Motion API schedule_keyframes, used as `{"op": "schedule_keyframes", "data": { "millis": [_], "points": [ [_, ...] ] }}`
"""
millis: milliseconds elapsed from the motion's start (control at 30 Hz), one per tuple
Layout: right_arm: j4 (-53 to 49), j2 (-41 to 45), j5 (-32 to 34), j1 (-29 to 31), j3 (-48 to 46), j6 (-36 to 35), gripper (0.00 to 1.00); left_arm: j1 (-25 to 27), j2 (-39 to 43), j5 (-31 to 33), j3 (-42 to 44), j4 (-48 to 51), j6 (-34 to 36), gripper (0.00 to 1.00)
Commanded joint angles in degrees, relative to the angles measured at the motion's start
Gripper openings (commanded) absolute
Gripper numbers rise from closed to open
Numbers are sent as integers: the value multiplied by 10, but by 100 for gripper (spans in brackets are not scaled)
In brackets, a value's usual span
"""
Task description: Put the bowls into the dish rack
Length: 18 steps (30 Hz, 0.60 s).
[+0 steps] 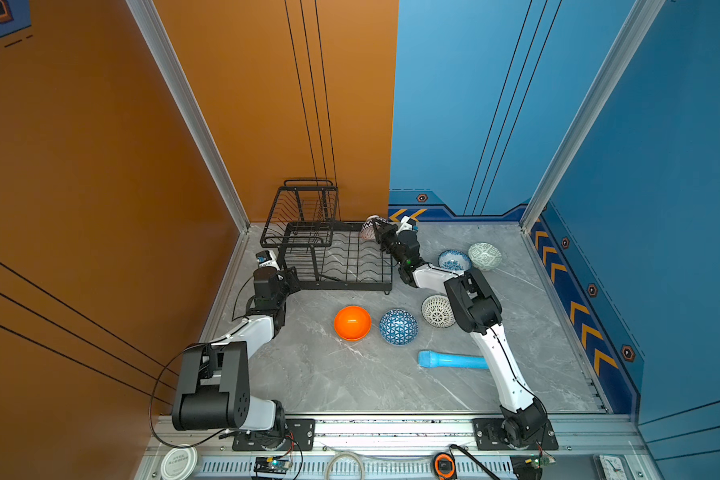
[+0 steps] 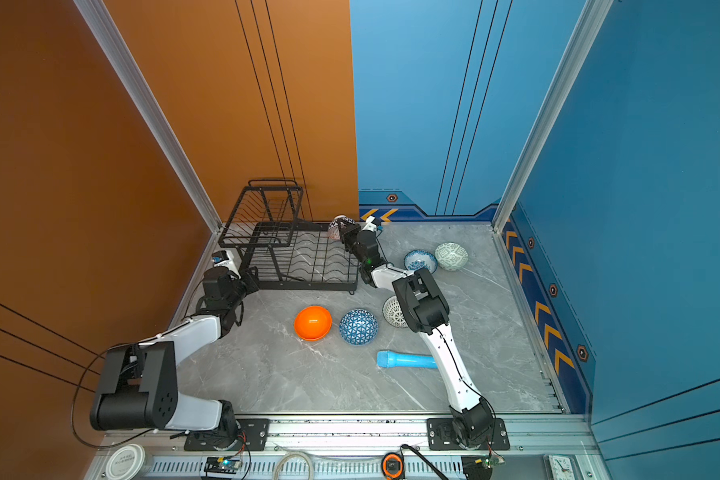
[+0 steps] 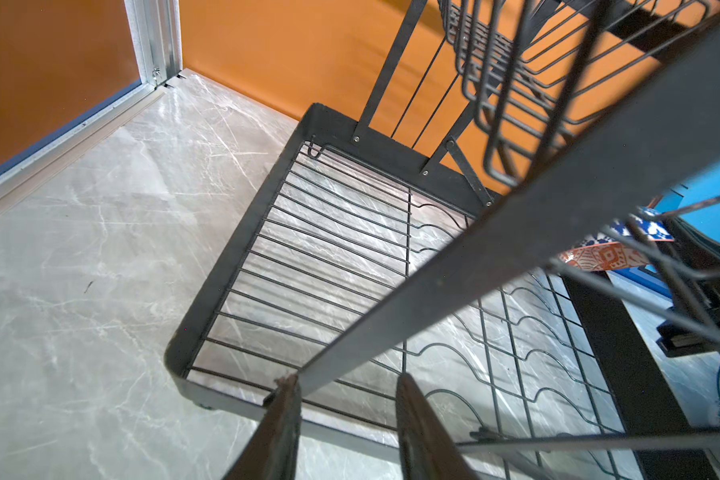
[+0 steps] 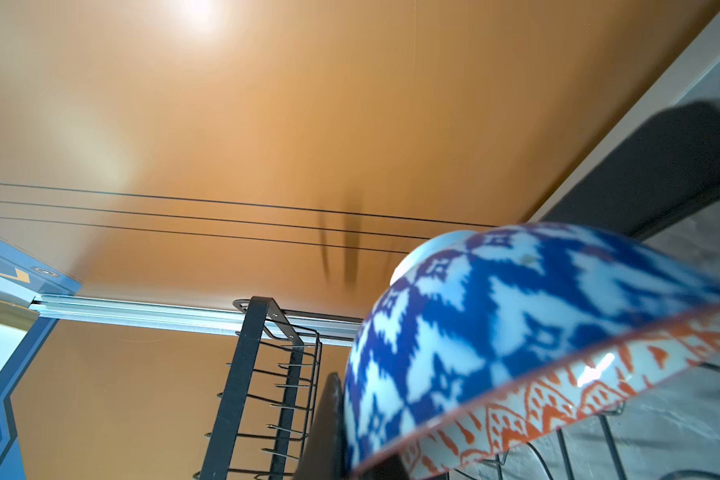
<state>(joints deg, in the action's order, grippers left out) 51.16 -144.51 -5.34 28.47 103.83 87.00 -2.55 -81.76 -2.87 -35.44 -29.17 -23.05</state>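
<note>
So our right pincer (image 1: 378, 231) is clenched on the rim of the orange-white diamond bowl (image 1: 368, 228), holding it tilted at the far right corner of the dish rack (image 1: 350, 286). Our left pincer (image 3: 346, 384) sits released at the rack's near left corner, one jaw against a rack bar. The plain orange bowl (image 1: 352, 323) and blue triangle bowl (image 1: 398, 326) sit on the desk (image 1: 329, 374), well apart from both.
</note>
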Motion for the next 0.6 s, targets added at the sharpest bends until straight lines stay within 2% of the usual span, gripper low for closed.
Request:
{"op": "schedule_keyframes", "data": {
  "millis": [0,100,267,333,467,567],
  "points": [
    [60,23,-9,-5,-4,11,0,8,15,-2,-3,-7,26,45],
    [64,26,-11,-8,-5,13,0,7,20,11,-9,-6,35,51],
    [69,27,-11,-10,-5,16,0,1,11,21,-33,-6,43,69],
    [70,27,-10,-11,-6,17,0,-3,2,19,-44,-6,42,72],
    [72,30,-11,-14,-26,19,0,-6,-13,14,-56,-8,41,68],
    [73,32,-11,-17,-26,19,0,-6,-24,9,-59,-14,42,52]
  ]
}}
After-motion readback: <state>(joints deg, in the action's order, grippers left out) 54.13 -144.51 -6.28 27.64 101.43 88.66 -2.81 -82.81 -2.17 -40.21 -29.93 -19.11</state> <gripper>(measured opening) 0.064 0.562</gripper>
